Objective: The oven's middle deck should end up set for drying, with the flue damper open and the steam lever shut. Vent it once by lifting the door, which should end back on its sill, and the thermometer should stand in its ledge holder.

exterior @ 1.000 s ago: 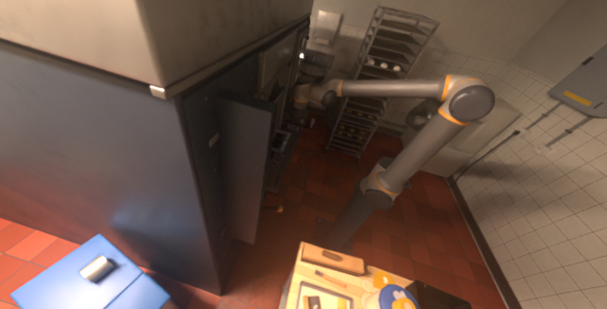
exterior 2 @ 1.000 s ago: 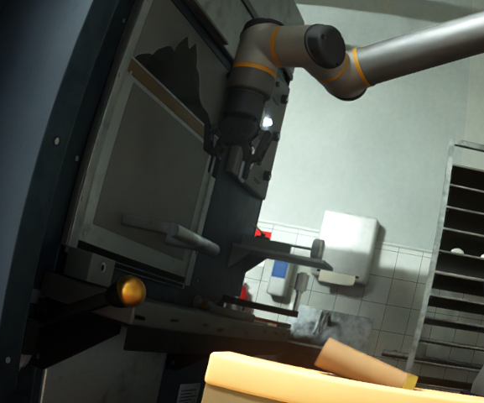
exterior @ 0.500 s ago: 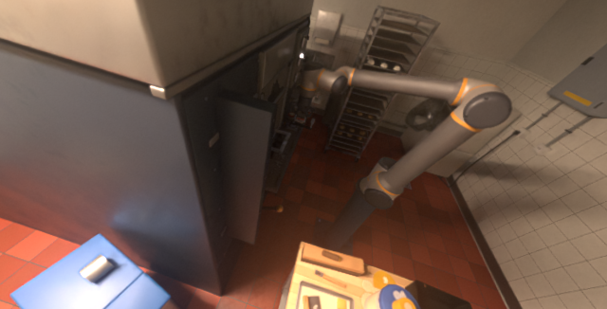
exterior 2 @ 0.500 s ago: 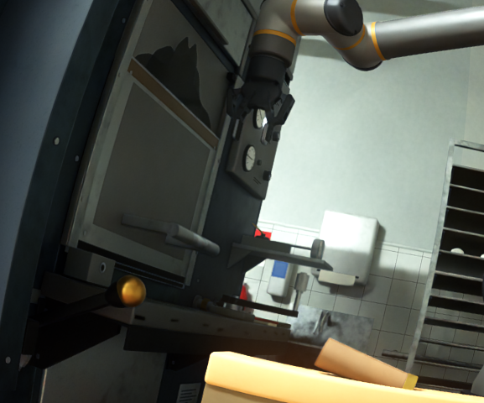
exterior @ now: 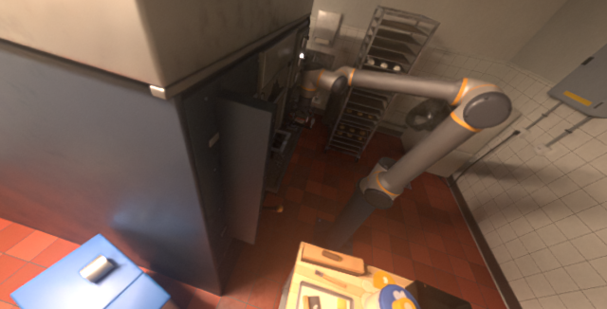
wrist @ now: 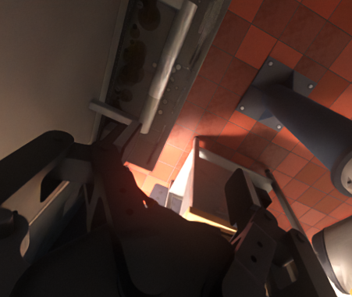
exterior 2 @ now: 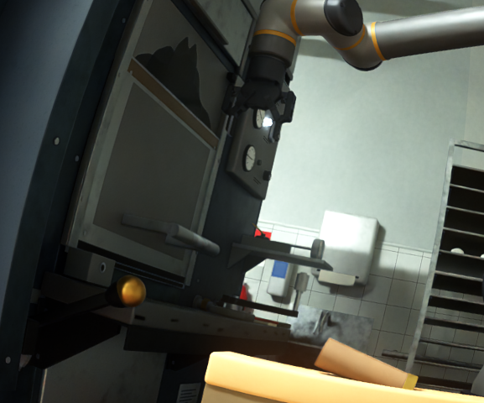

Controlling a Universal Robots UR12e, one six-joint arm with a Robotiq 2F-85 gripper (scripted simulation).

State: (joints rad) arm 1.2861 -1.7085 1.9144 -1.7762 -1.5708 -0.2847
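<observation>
A grey control panel (exterior 2: 250,152) with round dials sits on the oven's right pillar. My gripper (exterior 2: 263,118) hangs open and empty just above and in front of its top dial, pointing down. The middle deck door (exterior 2: 146,173) is closed, its bar handle (exterior 2: 172,234) near the bottom edge. A lever with a brass ball knob (exterior 2: 130,290) sticks out below the door at the left. A small ledge (exterior 2: 276,253) juts from the pillar under the panel. The thermometer lies on the sill shelf (exterior 2: 233,309), though I cannot make it out clearly.
The oven body (exterior: 95,124) fills the left. A baking rack (exterior: 374,81) stands behind the arm. A work table (exterior 2: 320,381) with a rolling pin (exterior 2: 363,362) is in front. My arm's base (wrist: 310,117) stands on red floor tiles.
</observation>
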